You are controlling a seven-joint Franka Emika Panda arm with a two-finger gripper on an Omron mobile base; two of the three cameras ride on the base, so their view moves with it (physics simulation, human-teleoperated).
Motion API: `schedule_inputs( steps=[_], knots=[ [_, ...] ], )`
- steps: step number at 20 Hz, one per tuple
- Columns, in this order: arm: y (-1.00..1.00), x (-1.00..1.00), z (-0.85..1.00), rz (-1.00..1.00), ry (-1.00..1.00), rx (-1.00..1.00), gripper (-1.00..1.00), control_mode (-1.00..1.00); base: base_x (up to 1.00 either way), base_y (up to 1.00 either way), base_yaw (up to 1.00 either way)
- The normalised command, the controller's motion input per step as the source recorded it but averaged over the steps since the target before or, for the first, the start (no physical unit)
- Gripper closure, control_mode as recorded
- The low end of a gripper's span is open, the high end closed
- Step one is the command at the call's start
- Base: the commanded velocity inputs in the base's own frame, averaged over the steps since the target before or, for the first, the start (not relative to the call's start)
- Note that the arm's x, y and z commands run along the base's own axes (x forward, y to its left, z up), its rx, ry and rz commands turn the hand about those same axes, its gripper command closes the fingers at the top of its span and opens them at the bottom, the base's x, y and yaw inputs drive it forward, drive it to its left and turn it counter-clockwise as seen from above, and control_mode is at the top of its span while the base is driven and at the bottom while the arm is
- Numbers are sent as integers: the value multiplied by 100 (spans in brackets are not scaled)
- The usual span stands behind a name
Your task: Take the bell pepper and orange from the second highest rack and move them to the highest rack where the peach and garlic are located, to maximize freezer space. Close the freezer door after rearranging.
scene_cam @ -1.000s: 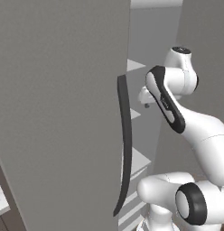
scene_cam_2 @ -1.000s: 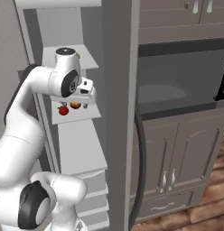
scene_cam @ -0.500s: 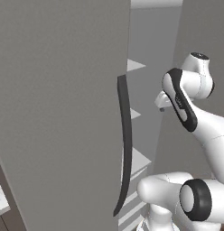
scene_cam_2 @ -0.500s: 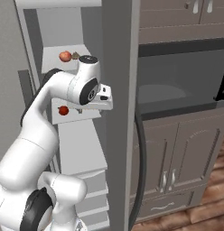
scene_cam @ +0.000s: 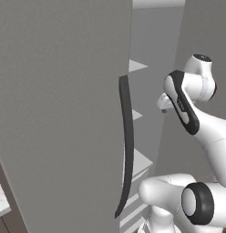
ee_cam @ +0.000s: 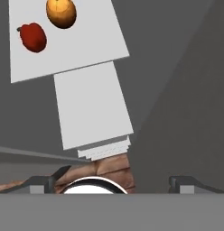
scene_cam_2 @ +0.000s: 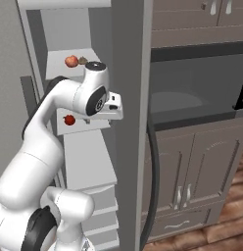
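Tall plain grey freezer (scene_cam_2: 128,122), two-door cabinet with pale flat shelves stacked inside; interior open to view between its panels. Freezer door (scene_cam: 60,104), tall flat matte grey panel, standing open across the left of the left base view, its long curved black handle (scene_cam: 127,145) running down the edge nearest the arm. Second long curved black handle (scene_cam_2: 153,181) on the right-hand grey panel in the right base view. Dark brown wooden kitchen cabinets (scene_cam_2: 192,171) with small metal pulls, right of the freezer, below a dark built-in oven (scene_cam_2: 197,86). Brown wood-plank floor (scene_cam_2: 216,230) at lower right. Highest rack (scene_cam_2: 69,56), pale shelf, carrying a reddish round peach (scene_cam_2: 71,61) with a small brownish garlic (scene_cam_2: 83,61) just beside it. Second highest rack (ee_cam: 64,40), pale flat shelf, carrying a red bell pepper (ee_cam: 33,37) and a round orange (ee_cam: 61,12), near each other but apart; the pepper lies nearer the shelf's front edge. Lower pale shelves (ee_cam: 91,108) step down beneath. Pincer (ee_cam: 118,180), two small dark tips spread wide, nothing between them, held in front of the shelves and well apart from both fruits.
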Motion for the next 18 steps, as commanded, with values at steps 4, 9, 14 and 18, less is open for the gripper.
schedule_inputs(
  steps=[4, 9, 14, 18],
  knots=[
    [9, 21, 0, 0, -10, 11, -100, -100, 0, 0, 0],
    [41, 19, 0, 0, -9, 8, -100, -100, 0, 0, 0],
    [56, 20, 0, -7, -1, 14, -100, -100, 0, 0, 0],
    [52, 11, 0, -20, 0, 27, -100, -100, 0, 0, 0]
  ],
)
